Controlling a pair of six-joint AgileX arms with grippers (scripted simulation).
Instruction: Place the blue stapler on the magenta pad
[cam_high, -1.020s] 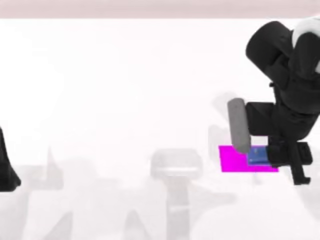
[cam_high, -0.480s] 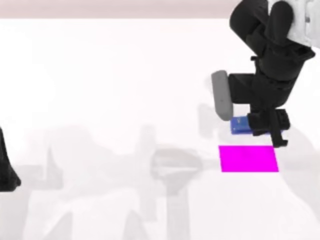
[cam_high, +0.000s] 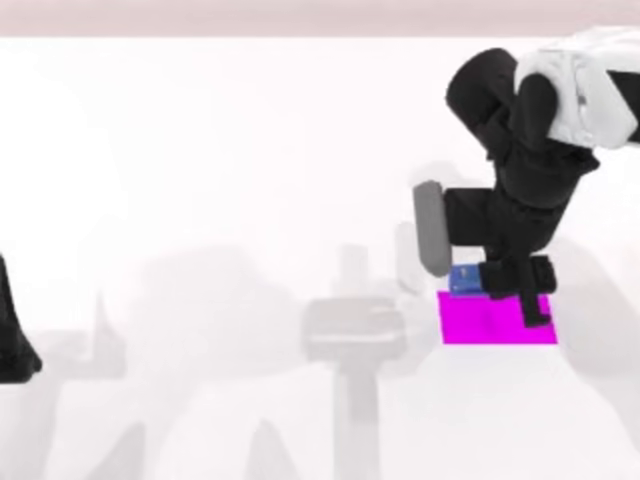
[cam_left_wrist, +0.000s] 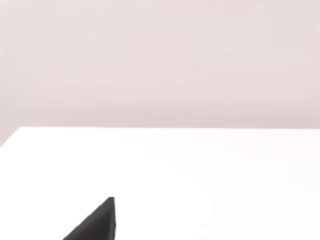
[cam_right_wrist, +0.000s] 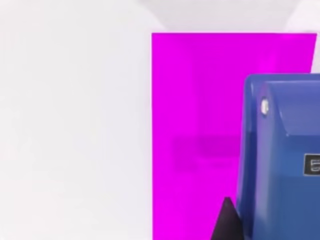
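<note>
The blue stapler hangs in my right gripper, which is shut on it, over the far left corner of the magenta pad. Only its blue end shows from above; the rest is under the black wrist. In the right wrist view the stapler fills the right side with the pad beneath it, and one dark fingertip lies against the stapler's side. My left arm is parked at the table's left edge.
A grey rounded block on the right arm's wrist juts out just beyond the pad. The white table stretches left of the pad, crossed by soft grey shadows. One dark finger shows in the left wrist view.
The right gripper carried the stapler from over the pad away past its far edge, then came back toward it. It now sits over the pad's far left corner. The left arm stayed still.
</note>
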